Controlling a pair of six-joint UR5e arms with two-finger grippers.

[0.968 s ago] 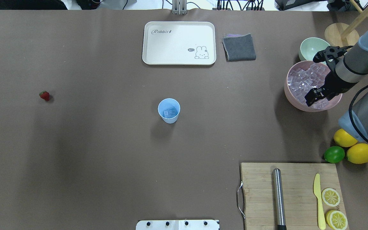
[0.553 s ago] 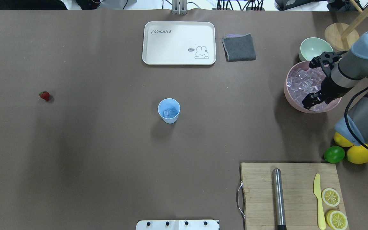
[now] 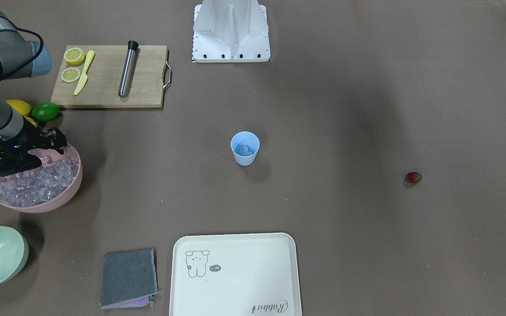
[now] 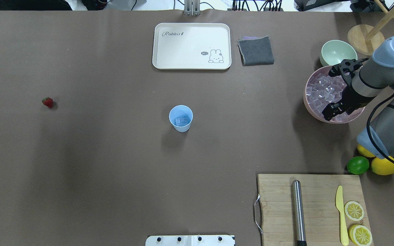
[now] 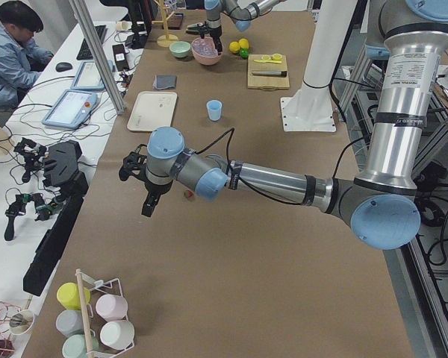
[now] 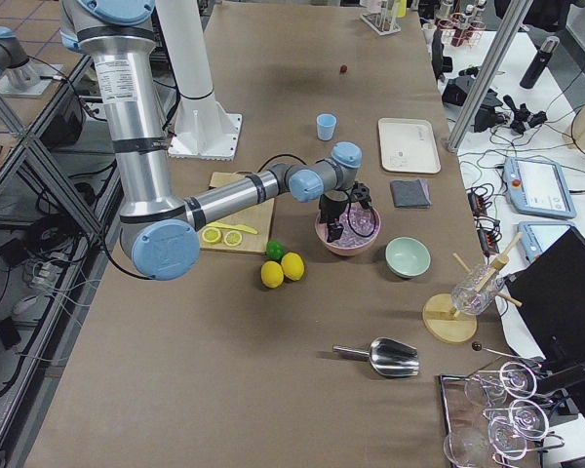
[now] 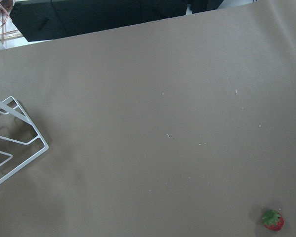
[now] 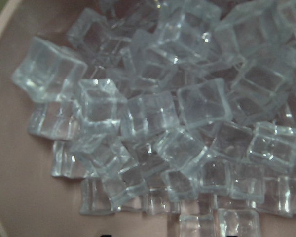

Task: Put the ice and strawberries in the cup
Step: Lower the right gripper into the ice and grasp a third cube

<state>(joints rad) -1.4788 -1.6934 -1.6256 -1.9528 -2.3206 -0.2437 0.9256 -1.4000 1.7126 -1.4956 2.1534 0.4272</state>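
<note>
Right gripper (image 4: 332,91), fingers spread wide and empty, had dropped closer onto the ice (image 4: 320,89) in the bowl (image 4: 309,104), well right of the cup (image 4: 181,118); another grab seemed imminent. Left gripper (image 5: 134,185): wide open.

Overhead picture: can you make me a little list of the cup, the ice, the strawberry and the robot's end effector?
cup: upright in the middle of the table, some ice inside
ice: mostly heaped in the pink bowl at the table's right
strawberry: alone on the table, far left, not in the cup
right end effector: open, over the ice in the pink bowl
not yet done: strawberry into the cup
</note>
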